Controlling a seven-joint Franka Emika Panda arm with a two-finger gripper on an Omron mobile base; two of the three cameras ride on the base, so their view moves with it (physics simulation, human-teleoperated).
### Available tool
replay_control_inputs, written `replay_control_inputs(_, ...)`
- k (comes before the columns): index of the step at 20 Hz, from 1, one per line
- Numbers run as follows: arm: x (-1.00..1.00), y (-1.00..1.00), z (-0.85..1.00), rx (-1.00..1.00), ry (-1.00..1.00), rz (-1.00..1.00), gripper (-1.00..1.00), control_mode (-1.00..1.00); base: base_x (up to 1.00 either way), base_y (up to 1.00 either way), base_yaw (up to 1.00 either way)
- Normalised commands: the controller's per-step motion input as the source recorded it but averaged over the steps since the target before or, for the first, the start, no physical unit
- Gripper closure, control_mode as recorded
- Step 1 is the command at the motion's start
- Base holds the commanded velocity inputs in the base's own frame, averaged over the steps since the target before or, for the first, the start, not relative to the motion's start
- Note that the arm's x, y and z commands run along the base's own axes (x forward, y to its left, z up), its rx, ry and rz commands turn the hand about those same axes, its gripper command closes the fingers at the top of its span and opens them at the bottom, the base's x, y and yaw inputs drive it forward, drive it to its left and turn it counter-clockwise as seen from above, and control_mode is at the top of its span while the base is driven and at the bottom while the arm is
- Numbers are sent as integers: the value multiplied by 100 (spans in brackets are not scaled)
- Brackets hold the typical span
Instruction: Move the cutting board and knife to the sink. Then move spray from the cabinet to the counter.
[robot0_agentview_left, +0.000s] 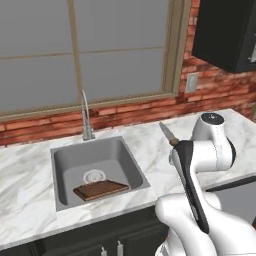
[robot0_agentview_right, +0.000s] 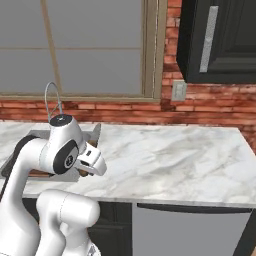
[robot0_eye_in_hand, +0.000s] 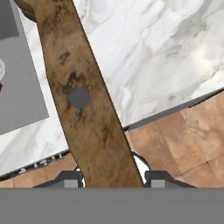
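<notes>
My gripper (robot0_eye_in_hand: 113, 178) is shut on the knife's brown wooden handle (robot0_eye_in_hand: 83, 100), which runs up between the two fingertips. In the base views the knife (robot0_agentview_left: 168, 134) hangs above the counter (robot0_agentview_left: 150, 135) just right of the sink (robot0_agentview_left: 65, 170), with its grey blade (robot0_agentview_right: 95, 132) pointing up and away. The gripper (robot0_agentview_right: 88, 167) sits at the end of the bent arm. The reddish-brown cutting board (robot0_agentview_left: 100, 190) lies in the basin, tilted against the front wall beside the drain. The dark cabinet (robot0_agentview_right: 220, 40) hangs at upper right, door closed. The spray is out of view.
An arched chrome faucet (robot0_agentview_left: 86, 115) stands behind the sink. A window fills the wall above it, and a wall outlet (robot0_agentview_right: 178, 91) sits on the brick. Open marble counter (robot0_agentview_right: 175, 155) stretches right of the arm. Tiled floor (robot0_eye_in_hand: 175, 144) shows below the counter edge.
</notes>
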Motion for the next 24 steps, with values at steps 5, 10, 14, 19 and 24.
replay_control_inputs(5, 0, 0, 0, 0, 0, 0, 100, 100, 8, 54, 0)
replay_control_inputs(10, 0, 0, 0, 0, 0, 0, 100, 100, 0, 73, 0)
replay_control_inputs(14, 0, 0, 0, 0, 0, 0, 100, 100, 4, 66, 0)
replay_control_inputs(19, 0, 0, 0, 0, 0, 0, 100, 100, 10, 57, 0)
replay_control_inputs(24, 0, 0, 0, 0, 0, 0, 100, 100, 14, 57, 0)
